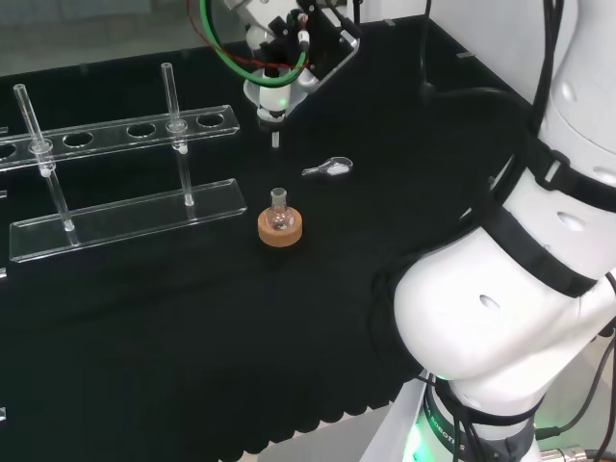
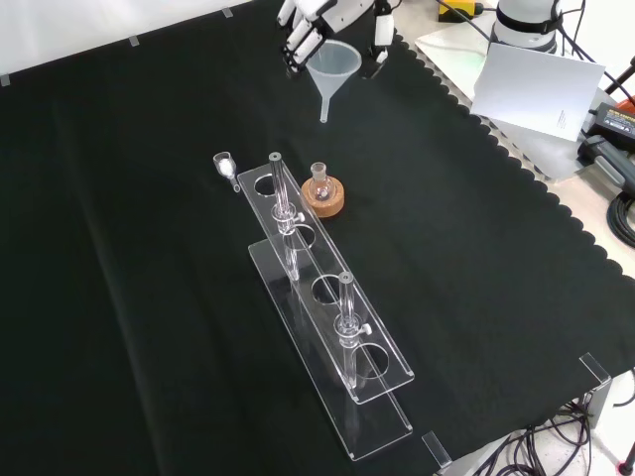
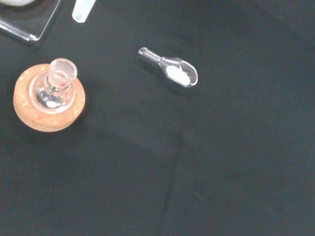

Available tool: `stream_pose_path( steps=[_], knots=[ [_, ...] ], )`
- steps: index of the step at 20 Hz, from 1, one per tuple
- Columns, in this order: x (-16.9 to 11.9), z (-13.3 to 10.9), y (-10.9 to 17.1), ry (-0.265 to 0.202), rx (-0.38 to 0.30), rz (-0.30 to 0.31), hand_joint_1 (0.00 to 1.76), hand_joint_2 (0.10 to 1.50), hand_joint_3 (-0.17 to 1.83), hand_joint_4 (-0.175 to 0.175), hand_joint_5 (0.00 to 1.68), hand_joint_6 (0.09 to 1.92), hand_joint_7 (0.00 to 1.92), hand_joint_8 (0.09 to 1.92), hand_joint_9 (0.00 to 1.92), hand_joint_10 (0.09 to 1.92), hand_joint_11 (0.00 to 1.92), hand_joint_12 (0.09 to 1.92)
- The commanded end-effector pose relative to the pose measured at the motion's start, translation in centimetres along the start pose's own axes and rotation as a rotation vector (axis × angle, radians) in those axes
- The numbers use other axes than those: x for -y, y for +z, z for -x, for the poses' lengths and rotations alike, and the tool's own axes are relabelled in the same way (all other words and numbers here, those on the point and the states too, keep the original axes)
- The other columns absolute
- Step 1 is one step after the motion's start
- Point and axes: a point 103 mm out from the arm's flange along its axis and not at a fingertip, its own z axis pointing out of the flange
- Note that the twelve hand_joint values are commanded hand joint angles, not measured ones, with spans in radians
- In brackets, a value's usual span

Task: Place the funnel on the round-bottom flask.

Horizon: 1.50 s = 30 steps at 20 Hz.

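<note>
Bench cloth (image 2: 119, 297): black, bearing all the ware.

Rack (image 2: 332, 337): clear, with two upright tubes; in the front view it ran from just left of the cork ring toward the near edge.

Hand (image 2: 316, 22): black and white, fingers curled round the funnel's rim, held high and, in the front view, beyond the cork ring.

Funnel (image 2: 332, 67): clear, stem pointing down, well above the cloth and well apart from the flask.

Cork ring (image 2: 323, 199): stand and landmark.

Round-bottom flask (image 2: 319, 182): seated upright in the cork ring, neck open.

Scoop (image 2: 227, 167): small, clear, with white powder; in the front view, left of the cork ring.

Risk: the neck was narrow, so a stem lowered off-centre would likely strike the rim and tip the flask from its ring.
</note>
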Motion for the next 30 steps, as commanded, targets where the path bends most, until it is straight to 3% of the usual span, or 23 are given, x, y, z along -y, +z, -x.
stream_pose_path(
  steps=[1,15,30],
  knots=[
    [-1.5,-1.3,0.7,-0.014,0.011,-0.022,0.9,0.79,0.65,0.022,0.54,0.61,0.59,0.68,1.03,0.41,0.72,1.25],
    [-4.6,-2.8,3.0,-0.033,0.023,-0.078,0.89,0.8,0.66,0.023,0.57,0.62,0.59,0.68,1.03,0.41,0.73,1.24],
    [-5.6,-3.7,4.2,-0.028,0.032,-0.106,0.88,0.81,0.65,0.024,0.58,0.63,0.59,0.68,1.02,0.42,0.73,1.24]
  ],
)
